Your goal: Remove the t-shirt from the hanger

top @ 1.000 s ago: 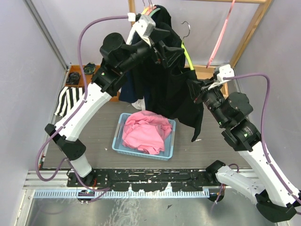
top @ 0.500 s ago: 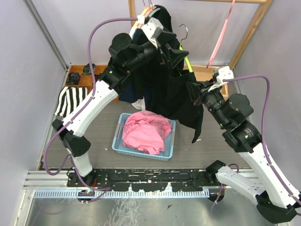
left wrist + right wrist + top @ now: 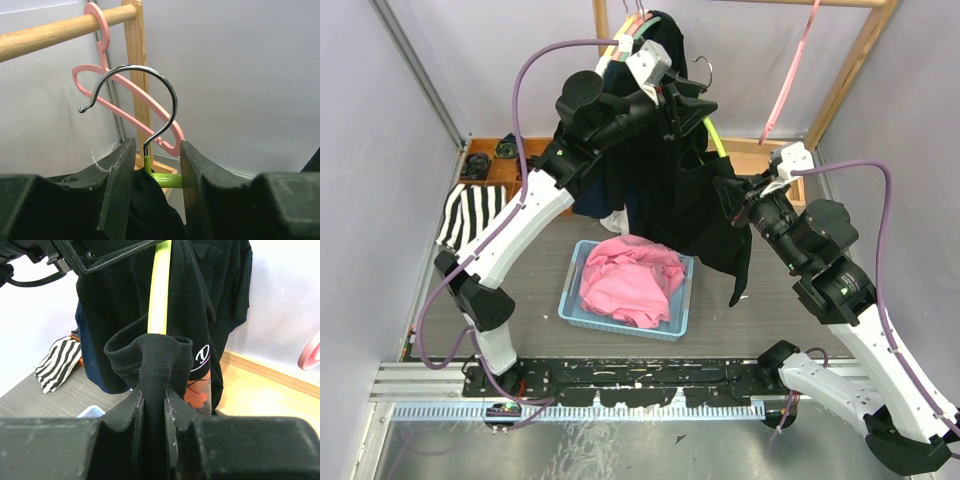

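Nearest us, low in the top view, one blue basket (image 3: 570,288) holds one pink garment (image 3: 630,280), and we judge the job barely begun: the one black t-shirt (image 3: 690,200) hangs at frame centre on its one green hanger (image 3: 162,179). Our right gripper (image 3: 154,400) is clenched on a bunched fold of the shirt. Higher up, our left gripper (image 3: 157,150) straddles the hanger's neck, and we cannot tell whether it bites. Farthest, one pink hanger (image 3: 172,136) hangs on one wooden rod (image 3: 50,35).

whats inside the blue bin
A crumpled pink cloth fills the bin. The bin's floor and anything beneath the cloth are covered, so they cannot be seen.
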Controlling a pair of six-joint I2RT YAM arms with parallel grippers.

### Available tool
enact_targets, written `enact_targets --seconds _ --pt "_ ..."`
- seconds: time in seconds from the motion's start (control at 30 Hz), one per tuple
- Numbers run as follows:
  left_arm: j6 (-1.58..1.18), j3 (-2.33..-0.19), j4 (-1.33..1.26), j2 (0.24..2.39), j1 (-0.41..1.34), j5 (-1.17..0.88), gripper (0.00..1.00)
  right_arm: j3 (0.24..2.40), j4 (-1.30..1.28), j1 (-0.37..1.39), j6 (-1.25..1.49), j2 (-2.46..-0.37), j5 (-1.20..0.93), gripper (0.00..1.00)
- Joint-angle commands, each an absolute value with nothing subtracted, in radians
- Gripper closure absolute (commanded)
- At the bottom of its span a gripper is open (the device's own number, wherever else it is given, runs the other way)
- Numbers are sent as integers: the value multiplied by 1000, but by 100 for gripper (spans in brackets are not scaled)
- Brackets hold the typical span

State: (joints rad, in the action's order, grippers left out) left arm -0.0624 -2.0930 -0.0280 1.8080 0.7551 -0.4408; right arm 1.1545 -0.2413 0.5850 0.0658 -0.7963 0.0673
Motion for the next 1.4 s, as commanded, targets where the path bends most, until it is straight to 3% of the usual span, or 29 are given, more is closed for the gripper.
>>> enact_targets --seconds 0.0,0.3,0.37,0.5,0.6,0.9,1.37 --pt "-64 -2105 -25 1811 751 -456 57 1184 -130 583 58 -770 44 99" --pt "-101 -2091 -25 1792 751 -434 100 1192 -143 583 60 -776 38 97" --pt "-116 -2079 -31 1781 750 -412 100 1197 -154 583 59 -776 37 87" --pt "-140 -2080 -25 1770 752 -332 100 1213 -190 583 58 -779 38 47" --pt "-139 -2099 -3 1766 752 -274 100 1217 -212 582 56 -774 47 38" --pt "-123 -2206 90 1793 743 -168 100 1201 -277 583 43 -708 80 29" --pt "-146 -2384 141 1878 715 -125 100 1129 -359 583 73 -626 91 33"
